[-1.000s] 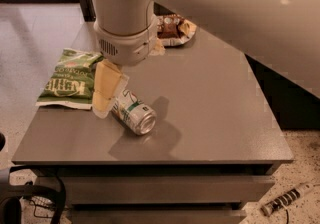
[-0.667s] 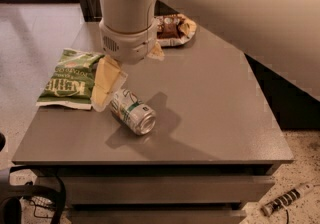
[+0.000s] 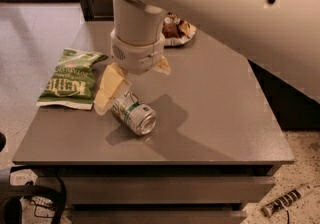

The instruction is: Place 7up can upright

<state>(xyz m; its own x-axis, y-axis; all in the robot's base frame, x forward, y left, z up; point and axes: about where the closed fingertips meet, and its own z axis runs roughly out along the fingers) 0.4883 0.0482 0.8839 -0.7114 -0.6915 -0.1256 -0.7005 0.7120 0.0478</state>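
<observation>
Far left on the surface (image 3: 215, 108): green chip bag (image 3: 70, 80), lying flat near the left edge. Just right of it, the claw (image 3: 134, 88), hanging from the white arm (image 3: 137, 23) and pointing down at the surface. The claw is spread wide and holding nothing. The finger (image 3: 110, 87) on the bag side is angled down, and its tip sits against or right over the far end of the 7up can (image 3: 134, 114); can't tell if it's actual contact. The other finger shows only as a short cream tip on the right side of the wrist, clear of the can. The can is on its side, not upright, below the claw and slightly toward the front edge. Its long axis runs diagonally, the silver end faces front-right, and the green band is visible on the body. It isn't between the fingers; most of the body lies out in front of them. Further right and toward the back, a brown snack bag (image 3: 176, 29) is partly hidden behind the arm, well apart from the can.
</observation>
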